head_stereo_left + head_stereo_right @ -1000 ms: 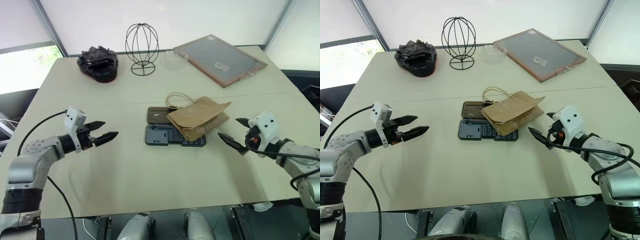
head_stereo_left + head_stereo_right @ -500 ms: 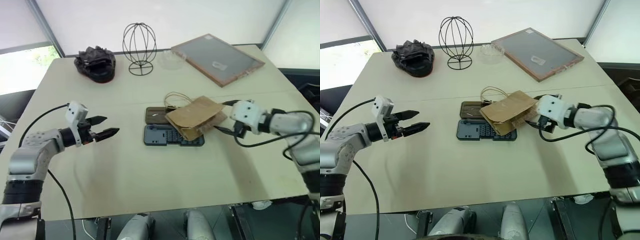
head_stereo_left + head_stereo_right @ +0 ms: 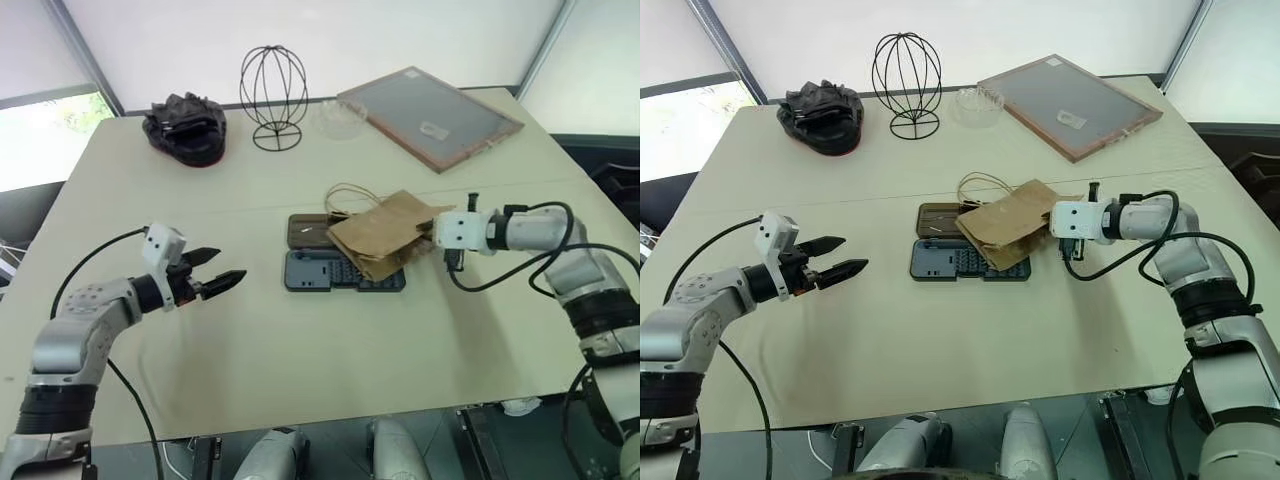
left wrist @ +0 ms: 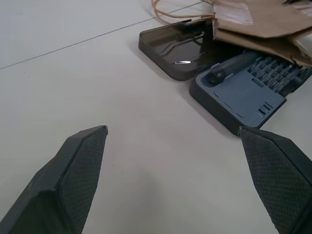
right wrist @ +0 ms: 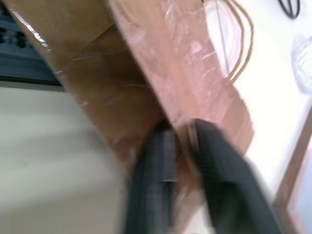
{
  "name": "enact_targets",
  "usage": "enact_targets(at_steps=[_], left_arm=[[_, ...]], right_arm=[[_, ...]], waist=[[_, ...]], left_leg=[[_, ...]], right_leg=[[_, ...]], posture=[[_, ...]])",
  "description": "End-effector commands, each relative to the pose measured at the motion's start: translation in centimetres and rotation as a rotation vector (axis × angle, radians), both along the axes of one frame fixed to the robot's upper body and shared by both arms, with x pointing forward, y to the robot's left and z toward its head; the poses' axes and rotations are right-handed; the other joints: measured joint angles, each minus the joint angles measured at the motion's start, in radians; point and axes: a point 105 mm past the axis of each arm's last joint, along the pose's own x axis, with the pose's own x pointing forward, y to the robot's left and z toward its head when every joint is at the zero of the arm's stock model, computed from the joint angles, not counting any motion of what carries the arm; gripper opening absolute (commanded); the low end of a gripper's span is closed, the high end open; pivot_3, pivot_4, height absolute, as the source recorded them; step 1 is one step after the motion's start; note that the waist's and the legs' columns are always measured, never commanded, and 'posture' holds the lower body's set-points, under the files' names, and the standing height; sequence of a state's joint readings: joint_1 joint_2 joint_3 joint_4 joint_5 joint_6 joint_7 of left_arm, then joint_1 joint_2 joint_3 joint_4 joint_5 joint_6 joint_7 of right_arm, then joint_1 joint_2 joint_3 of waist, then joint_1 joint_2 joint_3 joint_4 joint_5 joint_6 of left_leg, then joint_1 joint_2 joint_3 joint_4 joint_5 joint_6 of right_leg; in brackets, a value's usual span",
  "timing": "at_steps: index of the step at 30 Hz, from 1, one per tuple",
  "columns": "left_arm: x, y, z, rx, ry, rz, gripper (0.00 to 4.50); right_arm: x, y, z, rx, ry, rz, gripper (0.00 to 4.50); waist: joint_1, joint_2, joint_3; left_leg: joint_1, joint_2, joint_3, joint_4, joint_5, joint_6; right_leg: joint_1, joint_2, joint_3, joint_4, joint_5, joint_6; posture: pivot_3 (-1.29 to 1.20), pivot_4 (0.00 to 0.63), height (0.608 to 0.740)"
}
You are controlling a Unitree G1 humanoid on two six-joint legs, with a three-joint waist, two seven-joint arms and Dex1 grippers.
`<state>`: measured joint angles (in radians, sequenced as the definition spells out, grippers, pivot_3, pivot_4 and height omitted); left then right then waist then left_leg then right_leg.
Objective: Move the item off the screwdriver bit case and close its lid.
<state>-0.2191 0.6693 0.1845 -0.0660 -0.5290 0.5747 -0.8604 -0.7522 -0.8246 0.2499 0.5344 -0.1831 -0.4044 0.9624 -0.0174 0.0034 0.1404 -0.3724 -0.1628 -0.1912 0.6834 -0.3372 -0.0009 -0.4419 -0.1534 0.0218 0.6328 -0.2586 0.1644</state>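
brown paper bag (image 3: 385,232) across open bit case (image 3: 340,270), pinched by right gripper (image 5: 180,134); left gripper (image 3: 222,281) spread

brown paper bag (image 3: 385,233), blue-grey tray (image 3: 325,272), brown lid (image 3: 308,231)

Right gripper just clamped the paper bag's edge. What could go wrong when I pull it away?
1. The paper bag lies across the open screwdriver bit case; dragging it may shift the case.
2. Its twine handles loop beside the lid and could snag.
3. The right gripper pinches only an edge; the paper might tear or slip.
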Motion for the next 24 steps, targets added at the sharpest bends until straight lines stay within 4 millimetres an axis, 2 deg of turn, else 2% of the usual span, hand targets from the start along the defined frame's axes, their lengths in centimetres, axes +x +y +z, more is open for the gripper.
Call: enact_targets(at_steps=[1,3,6,8,10,12,14,19,24], left_arm=[[0.0,-0.1,1.3,-0.006,-0.055,0.007,4.50],[0.0,-0.2,1.2,-0.008,-0.054,0.009,4.50],[0.0,-0.2,1.2,-0.009,-0.053,0.011,4.50],[-0.1,-0.1,1.2,-0.009,-0.055,0.013,4.50],[-0.2,-0.2,1.3,-0.008,-0.057,0.013,4.50],[-0.2,-0.5,1.3,-0.012,-0.055,0.003,4.50],[-0.2,-0.9,1.2,-0.015,-0.052,-0.008,4.50],[0.4,-1.8,1.0,-0.025,-0.045,-0.034,4.50],[0.9,-2.4,1.0,-0.031,-0.045,-0.054,4.50]], right_arm=[[0.3,0.3,0.9,-0.019,-0.030,0.023,0.04],[0.5,0.1,0.9,-0.025,-0.035,0.013,0.04],[1.3,-1.0,2.5,0.023,-0.098,-0.076,0.04],[1.8,-3.6,4.6,0.038,-0.176,-0.223,0.04],[1.5,-7.4,6.3,-0.053,-0.254,-0.389,0.04],[1.0,-9.6,8.1,-0.004,-0.309,-0.522,0.04],[0.2,-11.3,9.1,0.010,-0.355,-0.617,0.04],[-2.3,-16.3,9.0,-0.047,-0.428,-0.848,0.04],[-3.6,-18.8,8.0,-0.082,-0.437,-0.968,0.04]], waist=[[0.000,0.000,0.000],[0.001,0.000,0.000],[0.000,0.000,0.000],[0.001,0.000,0.000],[0.009,0.001,0.001],[0.017,0.002,0.001],[0.015,0.001,0.001],[0.008,0.001,0.001],[0.002,0.002,0.000]], left_leg=[[0.000,0.000,0.000,0.000,0.000,0.000],[0.000,0.000,0.000,0.000,0.000,0.000],[0.000,0.000,0.000,0.000,0.000,0.000],[0.000,0.000,0.000,0.000,0.000,0.000],[-0.001,0.000,0.000,0.000,0.000,0.000],[-0.001,-0.001,-0.001,0.000,0.000,0.000],[-0.001,-0.001,-0.001,0.000,0.000,0.000],[-0.001,0.000,0.001,0.001,0.000,0.000],[-0.001,0.000,0.003,0.001,0.000,0.000]], right_leg=[[0.000,0.000,0.000,0.000,0.000,0.000],[0.000,0.000,0.000,0.000,0.000,0.000],[0.000,0.000,0.000,0.000,0.000,0.000],[0.000,0.000,0.000,0.000,0.000,0.000],[-0.001,0.000,0.000,0.000,0.000,0.000],[-0.002,0.000,0.000,0.001,0.000,0.000],[-0.002,0.000,0.000,0.001,0.000,0.000],[-0.001,0.000,0.000,0.001,0.000,0.000],[-0.002,-0.001,0.001,0.002,0.000,0.000]], posture=[[0.00,0.150,0.740],[0.00,0.150,0.740],[0.00,0.150,0.740],[0.00,0.150,0.740],[0.00,0.150,0.740],[0.00,0.150,0.740],[0.00,0.150,0.740],[0.00,0.150,0.740],[0.00,0.150,0.740]])
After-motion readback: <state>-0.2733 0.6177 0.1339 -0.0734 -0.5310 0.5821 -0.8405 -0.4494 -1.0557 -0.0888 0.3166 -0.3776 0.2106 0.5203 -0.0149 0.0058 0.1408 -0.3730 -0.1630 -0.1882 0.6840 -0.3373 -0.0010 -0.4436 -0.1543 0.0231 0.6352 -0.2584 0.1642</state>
